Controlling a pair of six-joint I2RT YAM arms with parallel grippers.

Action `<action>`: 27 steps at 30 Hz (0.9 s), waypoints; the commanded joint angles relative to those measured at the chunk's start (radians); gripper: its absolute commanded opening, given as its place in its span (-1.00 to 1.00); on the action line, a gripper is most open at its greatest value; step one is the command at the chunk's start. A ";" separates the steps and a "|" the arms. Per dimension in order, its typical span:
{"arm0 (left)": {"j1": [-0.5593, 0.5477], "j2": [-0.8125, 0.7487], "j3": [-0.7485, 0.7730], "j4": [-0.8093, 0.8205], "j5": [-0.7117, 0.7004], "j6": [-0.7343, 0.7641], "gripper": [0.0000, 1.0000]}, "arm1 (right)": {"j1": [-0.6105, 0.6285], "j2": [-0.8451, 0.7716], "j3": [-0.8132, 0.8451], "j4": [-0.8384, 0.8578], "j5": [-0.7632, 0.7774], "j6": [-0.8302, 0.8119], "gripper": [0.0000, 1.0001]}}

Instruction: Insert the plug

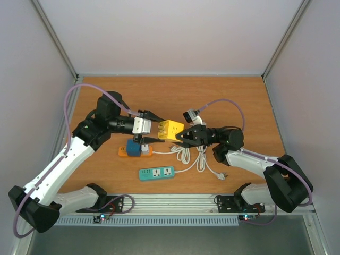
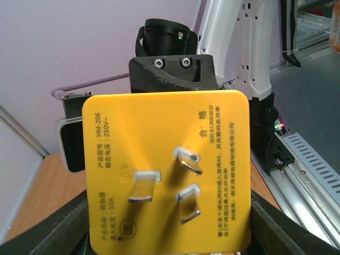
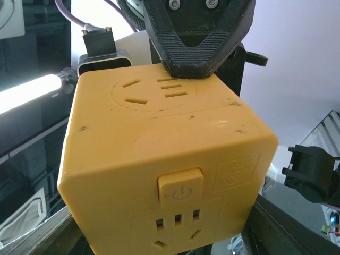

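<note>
Yellow plastic cube adapter [image 1: 171, 130] hangs above the middle of the wooden tabletop [image 1: 239, 101], caught between both my arms. My left claw [image 1: 159, 128] comes at it from 9 o'clock, its fingers lying against two opposite sides, pinching as far as I can judge. My right claw [image 1: 185, 135] comes from 3 o'clock and is clamped on the other pair of faces. In the left wrist view the three metal prongs [image 2: 186, 162] stare straight at the camera, so they point sideways toward 9 o'clock, not down at a socket. The teal power strip [image 1: 157, 173] lies flat at about 6 o'clock from the cube, well apart. An orange power strip [image 1: 144, 153] carrying a blue adapter [image 1: 133, 149] sits at 8 o'clock. With two claws on smooth plastic, one pulling before the other lets go could twist the cube or let it slip. The prongs must be turned downward first. If they come down off the slots, I expect them to shove the light strip along instead of seating. The looped white cable [image 1: 199, 159] at 5 o'clock could snag a descending finger.
</note>
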 commanded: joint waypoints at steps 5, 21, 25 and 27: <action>-0.001 -0.035 -0.089 0.070 -0.024 0.017 -0.28 | 0.011 0.047 0.065 0.174 0.029 0.006 -0.22; -0.002 -0.102 -0.115 -0.093 -0.397 0.179 0.99 | 0.018 -0.168 0.332 -1.533 0.387 -0.889 -0.97; -0.002 -0.114 -0.123 -0.062 -0.418 0.189 0.99 | 0.056 -0.167 0.398 -1.694 0.488 -0.947 -0.97; -0.002 -0.113 -0.133 -0.038 -0.428 0.177 0.99 | 0.081 -0.162 0.429 -1.749 0.536 -0.961 -0.97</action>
